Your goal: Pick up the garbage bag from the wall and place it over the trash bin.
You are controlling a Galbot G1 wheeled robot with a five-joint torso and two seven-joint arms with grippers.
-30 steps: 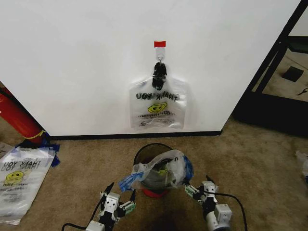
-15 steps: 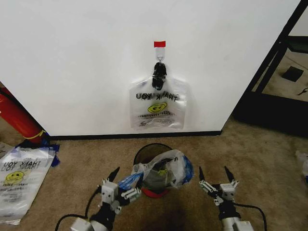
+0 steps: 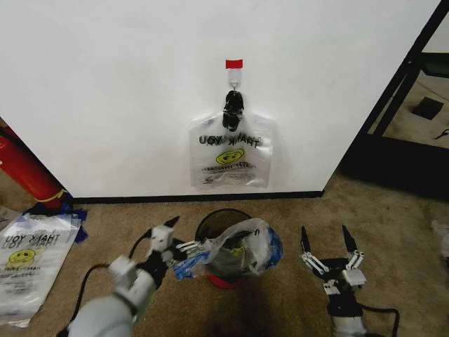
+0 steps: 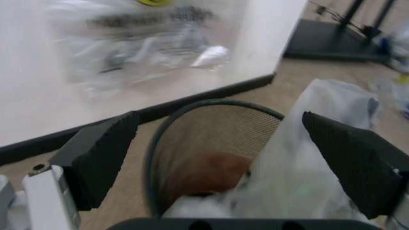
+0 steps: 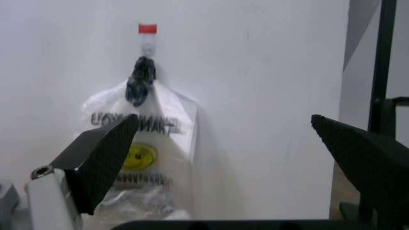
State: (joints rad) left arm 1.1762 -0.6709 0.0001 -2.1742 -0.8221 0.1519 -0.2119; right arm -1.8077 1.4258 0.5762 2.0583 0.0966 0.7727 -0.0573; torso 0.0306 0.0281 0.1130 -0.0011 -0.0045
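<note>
The garbage bag [image 3: 230, 151] hangs flat on the white wall [image 3: 112, 84] from a black hook clip [image 3: 232, 109] under a red tape strip [image 3: 233, 64]. Below it on the carpet stands the trash bin [image 3: 214, 223], with a second, crumpled see-through bag [image 3: 245, 247] lying over its near right rim. My left gripper [image 3: 181, 236] is open at the bin's left rim, beside the crumpled bag's blue edge. In the left wrist view, the bin [image 4: 191, 108] sits between the open fingers. My right gripper [image 3: 324, 235] is open to the bin's right, pointing at the wall; its view shows the garbage bag [image 5: 143, 143].
A long red cylinder [image 3: 24, 168] leans at the left wall. Flat bags [image 3: 28, 260] lie on the carpet at the left. A black frame [image 3: 407, 91] stands at the right. A black baseboard [image 3: 196, 199] runs along the wall's foot.
My left arm has risen and swung in to the bin's left rim. My right gripper has risen and turned up to face the wall.
</note>
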